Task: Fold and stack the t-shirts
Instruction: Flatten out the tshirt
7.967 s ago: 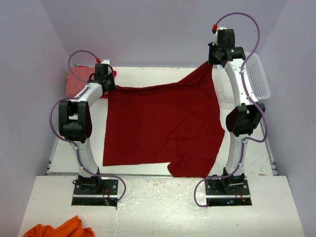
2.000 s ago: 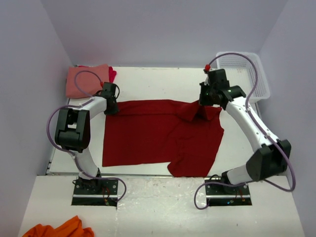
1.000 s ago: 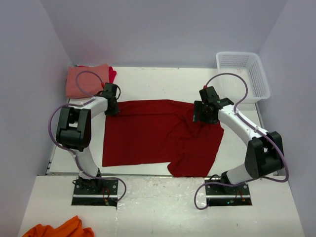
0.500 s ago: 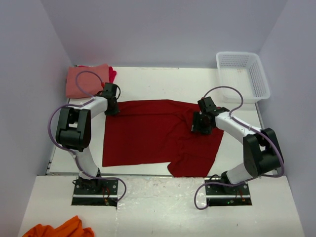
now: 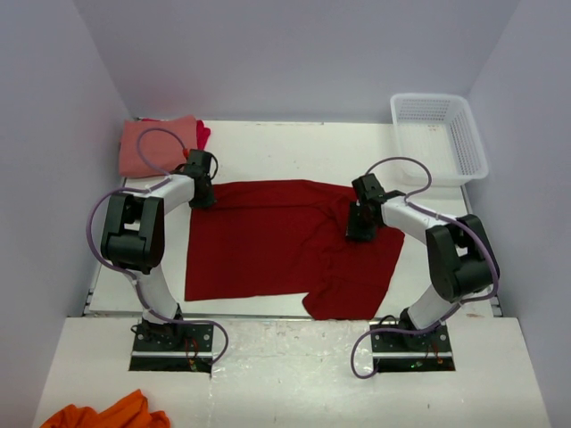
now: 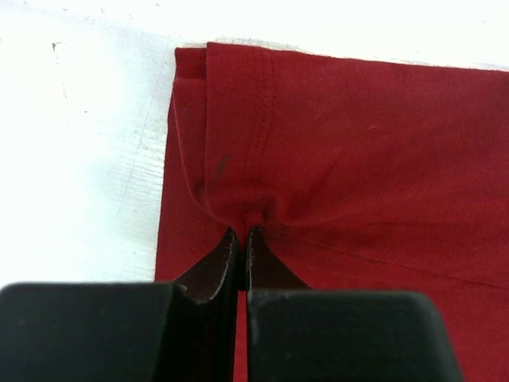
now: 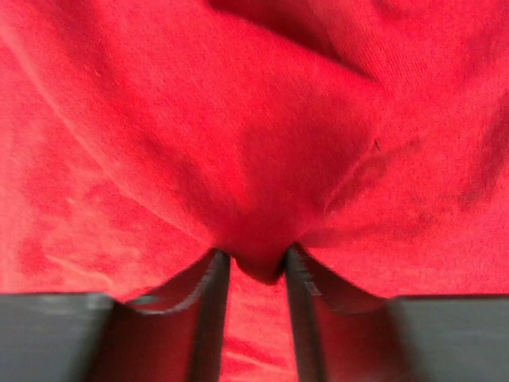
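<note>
The big dark red t-shirt (image 5: pixel 277 241) lies spread on the white table (image 5: pixel 294 147), rumpled along its right side and near edge. My left gripper (image 5: pixel 203 198) is shut on its far left corner, the hem (image 6: pixel 238 103) puckered at the fingertips (image 6: pixel 241 232). My right gripper (image 5: pixel 359 234) sits low on the shirt's right part, with a raised fold of red cloth (image 7: pixel 238 119) pinched between its jaws (image 7: pixel 256 259). The folded salmon-pink t-shirt (image 5: pixel 156 143) rests at the far left corner. A brighter red t-shirt (image 5: pixel 204 135) peeks out from under it.
A white plastic basket (image 5: pixel 393 111) stands at the far right corner. An orange cloth (image 5: pixel 98 415) lies off the table at the near left. Grey walls close in on three sides.
My right gripper has slid left and lower onto the shirt's right part, and its jaws are closing around a fold of cloth. The left arm has moved nearer and lower.
</note>
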You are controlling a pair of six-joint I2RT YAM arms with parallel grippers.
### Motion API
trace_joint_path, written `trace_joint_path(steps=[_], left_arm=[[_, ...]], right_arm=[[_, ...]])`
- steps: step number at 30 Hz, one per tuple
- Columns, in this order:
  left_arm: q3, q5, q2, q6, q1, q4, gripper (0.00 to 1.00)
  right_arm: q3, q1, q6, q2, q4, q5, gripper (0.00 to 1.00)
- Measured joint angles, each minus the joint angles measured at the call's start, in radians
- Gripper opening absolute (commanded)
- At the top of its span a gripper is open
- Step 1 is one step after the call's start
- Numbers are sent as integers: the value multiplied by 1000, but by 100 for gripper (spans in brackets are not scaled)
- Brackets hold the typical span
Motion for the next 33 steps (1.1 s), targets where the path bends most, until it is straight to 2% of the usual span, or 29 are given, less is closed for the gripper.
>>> trace_joint_path(steps=[2,12,16,25,28,33], left_arm=[[0,1,0,0,0,0,0],[0,23,-35,0,0,-3,0],[10,51,-112,0,-4,-36,0],[176,187,-496,1,-10,-112,0],[225,226,-657,4,-10,-136,0],[316,274,-899,19,-10,-193,0]], right_arm=[[13,0,-1,7,1,1,0],[51,8,5,-16,-52,43,0],[158,12,-19,-101,-148,85,0],[774,13,-127,-185,-366,140,0],[872,27,-150,-277,-435,136,0],[982,60,-190,-517,-555,88,0]])
